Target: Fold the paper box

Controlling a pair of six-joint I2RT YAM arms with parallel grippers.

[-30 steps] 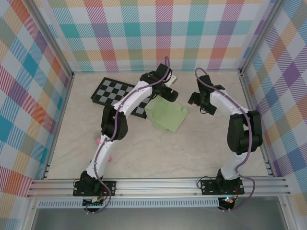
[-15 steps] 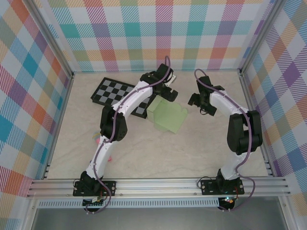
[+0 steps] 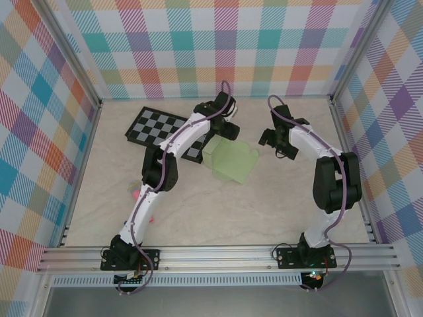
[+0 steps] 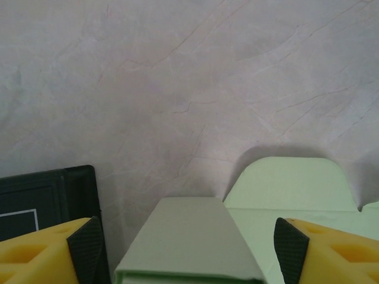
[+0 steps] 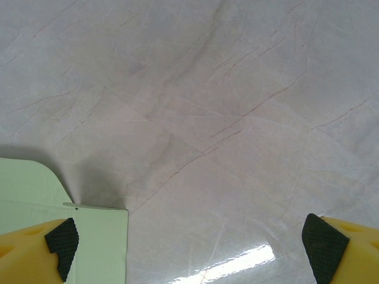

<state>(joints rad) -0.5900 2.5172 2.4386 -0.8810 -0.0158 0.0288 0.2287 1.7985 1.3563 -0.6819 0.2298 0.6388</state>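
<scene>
Paper box [image 3: 232, 162] sits in the middle of the pale marbled surface [image 3: 264, 205], between the two arms, with its left edge just beside the black-and-grey checkerboard [image 3: 153, 125]. From my overhead feed it reads as partly folded, light green, with one side lifted rather than lying flat.

On the left wrist feed I see the left end effector [image 4: 189, 251] with its yellow fingers [image 4: 35, 254] spread wide apart. A raised green panel of the box runs up between them, though I cannot tell whether either pad touches it. A rounded flap lies flat on the surface to the right of that panel, and a corner of the checkerboard shows at the lower left. Overhead, this end effector [image 3: 228, 130] hangs over the far edge of the box.

The right end effector [image 5: 189, 242] is also spread wide, its black pads [image 5: 323, 239] at the bottom corners of its own feed. A corner of the green card with a rounded flap lies at the lower left there. Overhead, it [image 3: 269, 137] sits just off the box's far right corner, apart from it.
</scene>
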